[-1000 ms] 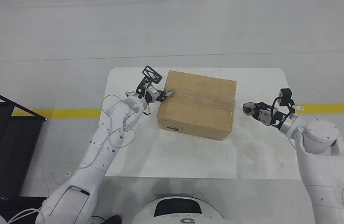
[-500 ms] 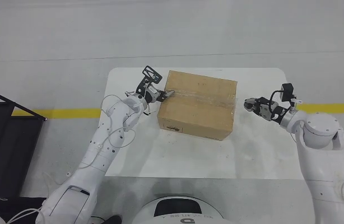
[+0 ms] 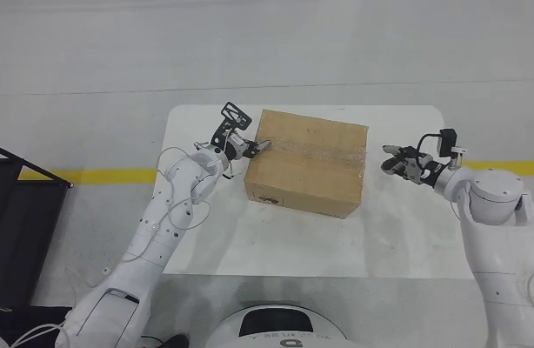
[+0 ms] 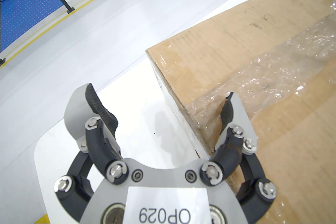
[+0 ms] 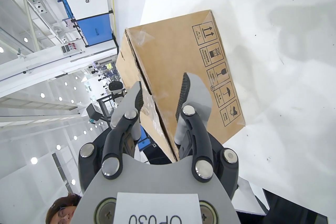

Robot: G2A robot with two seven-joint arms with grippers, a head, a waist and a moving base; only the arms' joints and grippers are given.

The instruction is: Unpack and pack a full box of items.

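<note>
A closed cardboard box [image 3: 309,161] stands in the middle of the white table [image 3: 276,248], its top seam sealed with clear tape [image 4: 283,72]. My left gripper [image 3: 255,145] is open at the box's left top edge; one fingertip [image 4: 227,109] rests on the taped seam end, the other hangs beside the box over the table. My right gripper [image 3: 390,162] is open a short way off the box's right end, level with its top edge [image 5: 147,83]. The box end [image 5: 183,70] carries printed handling symbols.
Bare table lies in front of the box and to its right [image 3: 406,235]. A yellow floor line [image 3: 93,176] runs under the table. A dark frame [image 3: 15,226] stands on the floor at the far left.
My right gripper has shifted and turned at the box's right end, and its fingers now show apart. The left arm and the box have stayed put.
</note>
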